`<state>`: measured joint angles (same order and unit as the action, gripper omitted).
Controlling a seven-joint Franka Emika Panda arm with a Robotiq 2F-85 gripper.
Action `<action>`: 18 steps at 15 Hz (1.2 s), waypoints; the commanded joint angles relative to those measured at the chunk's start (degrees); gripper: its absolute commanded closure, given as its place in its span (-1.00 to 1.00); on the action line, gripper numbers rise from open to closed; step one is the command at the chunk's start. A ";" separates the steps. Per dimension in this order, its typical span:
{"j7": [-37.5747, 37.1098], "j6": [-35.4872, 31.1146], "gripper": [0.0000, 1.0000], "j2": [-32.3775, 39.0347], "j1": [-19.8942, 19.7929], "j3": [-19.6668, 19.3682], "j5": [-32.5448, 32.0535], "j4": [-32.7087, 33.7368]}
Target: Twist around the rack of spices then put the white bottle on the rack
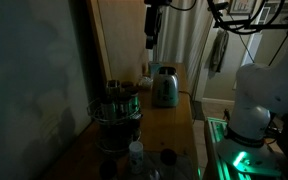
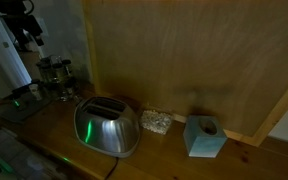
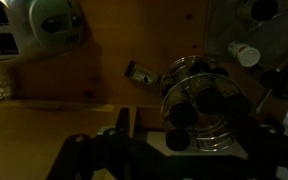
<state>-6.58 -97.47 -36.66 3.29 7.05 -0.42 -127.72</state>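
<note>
The rack of spices (image 1: 117, 105) is a round dark metal carousel ringed with dark-lidded jars, standing on the wooden counter. It also shows in an exterior view (image 2: 54, 75) and from above in the wrist view (image 3: 204, 105). The white bottle (image 1: 136, 152) stands on the counter in front of the rack. In the wrist view the white bottle (image 3: 246, 53) lies beside the rack. My gripper (image 1: 151, 38) hangs high above the counter, over the area between rack and toaster. In the wrist view the gripper (image 3: 184, 135) looks open and empty, its fingers dark.
A shiny silver toaster (image 1: 165, 87) stands beside the rack and also shows in an exterior view (image 2: 106, 125). A blue tissue box (image 2: 204, 137) and a small clear dish (image 2: 156, 122) sit along the wooden back wall. The robot base (image 1: 249, 105) stands off the counter's edge.
</note>
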 commanded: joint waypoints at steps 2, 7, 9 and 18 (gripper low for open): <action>-16.60 0.23 -1.00 3.44 -2.75 7.29 -2.63 1.44; -35.82 -0.05 -1.00 9.65 -4.21 12.64 -1.17 4.22; -41.06 -0.91 -1.00 13.03 -4.17 11.78 -0.19 5.59; -45.42 -3.65 -1.00 17.03 -1.86 8.67 -0.31 6.78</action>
<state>-51.55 -101.23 -19.84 -0.27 17.16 -0.19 -121.04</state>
